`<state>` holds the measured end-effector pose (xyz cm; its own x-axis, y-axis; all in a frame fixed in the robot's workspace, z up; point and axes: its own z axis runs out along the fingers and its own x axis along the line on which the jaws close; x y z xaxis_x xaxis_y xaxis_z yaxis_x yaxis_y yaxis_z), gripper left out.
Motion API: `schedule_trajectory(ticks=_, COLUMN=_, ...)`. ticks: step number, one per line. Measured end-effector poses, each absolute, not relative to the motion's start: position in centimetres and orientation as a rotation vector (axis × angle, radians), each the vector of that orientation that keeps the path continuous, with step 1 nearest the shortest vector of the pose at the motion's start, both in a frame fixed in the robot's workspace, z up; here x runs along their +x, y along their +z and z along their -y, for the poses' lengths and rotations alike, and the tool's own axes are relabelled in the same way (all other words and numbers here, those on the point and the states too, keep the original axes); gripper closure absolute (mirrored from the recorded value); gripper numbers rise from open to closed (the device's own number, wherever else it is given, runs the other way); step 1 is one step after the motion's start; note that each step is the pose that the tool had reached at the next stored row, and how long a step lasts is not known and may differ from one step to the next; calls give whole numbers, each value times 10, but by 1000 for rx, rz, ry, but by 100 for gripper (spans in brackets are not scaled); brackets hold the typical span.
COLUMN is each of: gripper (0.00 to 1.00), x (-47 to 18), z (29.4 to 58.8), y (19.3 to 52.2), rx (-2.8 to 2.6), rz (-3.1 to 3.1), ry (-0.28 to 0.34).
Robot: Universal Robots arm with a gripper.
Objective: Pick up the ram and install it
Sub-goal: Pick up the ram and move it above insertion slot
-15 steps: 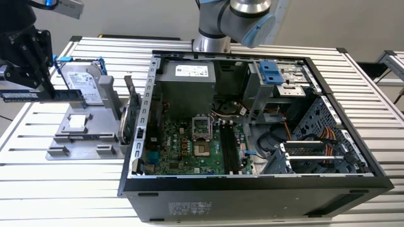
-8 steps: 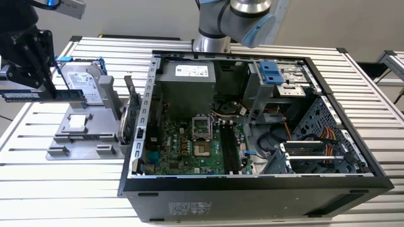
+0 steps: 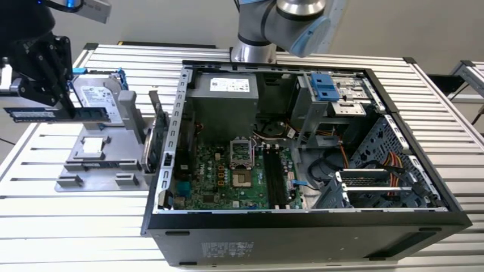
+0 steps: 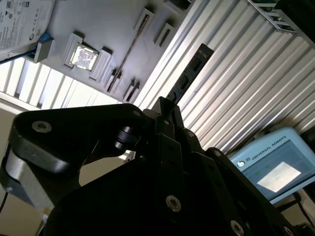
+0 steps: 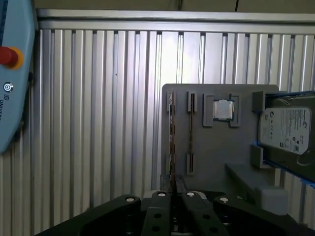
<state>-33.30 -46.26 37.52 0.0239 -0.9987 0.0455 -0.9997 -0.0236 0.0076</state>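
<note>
The ram (image 3: 54,114) is a long dark blue stick with black chips. It hangs level in the air above the grey fixture plate (image 3: 98,164), at the exterior view's left. My black gripper (image 3: 67,105) is shut on it, pinching it near its middle. In both wrist views the ram shows, edge-on in the first and with its flat face in the second, sticking out past the fingertips: ram (image 4: 189,73) and ram (image 5: 171,142). The gripper (image 4: 167,112) and gripper (image 5: 175,186) fingers are pressed together on it. The memory slots (image 3: 274,175) lie on the motherboard inside the open computer case (image 3: 302,218), well to the exterior view's right of the gripper.
A silver hard drive (image 3: 94,96) with blue clips leans on the fixture behind the ram. A processor chip (image 5: 224,109) sits in a pocket of the plate. An expansion card (image 3: 155,141) stands between fixture and case. A teach pendant (image 4: 275,167) lies at the edge of the ribbed table.
</note>
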Motion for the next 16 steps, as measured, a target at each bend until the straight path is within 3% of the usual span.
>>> schedule_trajectory(ticks=16, gripper=100, x=-316, z=463, y=375, rx=2221, rz=2169, ry=42)
